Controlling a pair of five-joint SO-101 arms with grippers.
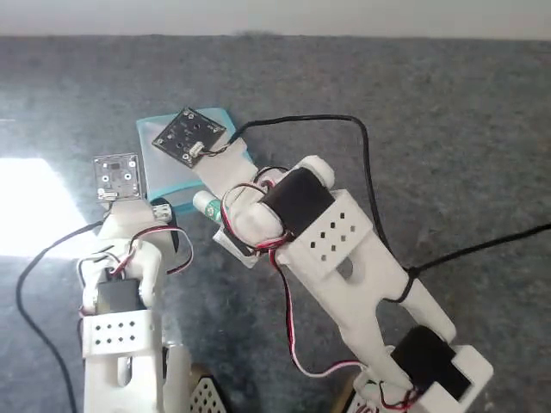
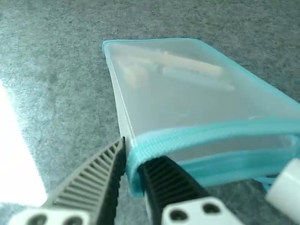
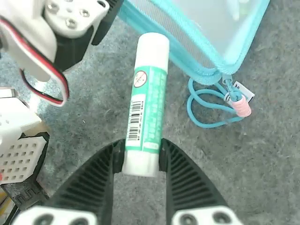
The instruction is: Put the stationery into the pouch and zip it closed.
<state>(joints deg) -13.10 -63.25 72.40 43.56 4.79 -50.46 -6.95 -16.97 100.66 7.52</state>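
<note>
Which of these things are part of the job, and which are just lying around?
Part of the job:
- pouch, pinched at its zip edge by the left claw
- glue stick, held in the right claw
- stationery inside the pouch
- zip cord

Just lying about:
- black cable
- grey table

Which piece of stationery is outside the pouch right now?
The glue stick, white with a green label, held in the right gripper beside the pouch; the other pieces lie inside it.
</note>
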